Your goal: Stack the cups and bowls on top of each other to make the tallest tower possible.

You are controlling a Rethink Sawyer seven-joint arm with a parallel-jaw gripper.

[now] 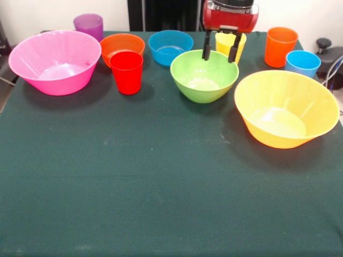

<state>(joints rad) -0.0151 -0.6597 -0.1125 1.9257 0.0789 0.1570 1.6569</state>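
Observation:
All cups and bowls stand apart on the green table; there is no tower. The large pink bowl [54,61] is at far left, with the purple cup [89,25] behind it. The small orange bowl [122,46], red cup [127,72] and small blue bowl [170,46] follow. The lime green bowl [204,75] is centre, the yellow-orange bowl [285,107] at right. The orange cup [280,46] and light blue cup [302,63] stand far right. My gripper [220,51] hangs open and empty over the green bowl's far rim, in front of the yellow cup [229,44].
The table's green cloth [161,193] stretches toward the front edge. A dark piece of equipment with cables [329,56] sits off the table's right side.

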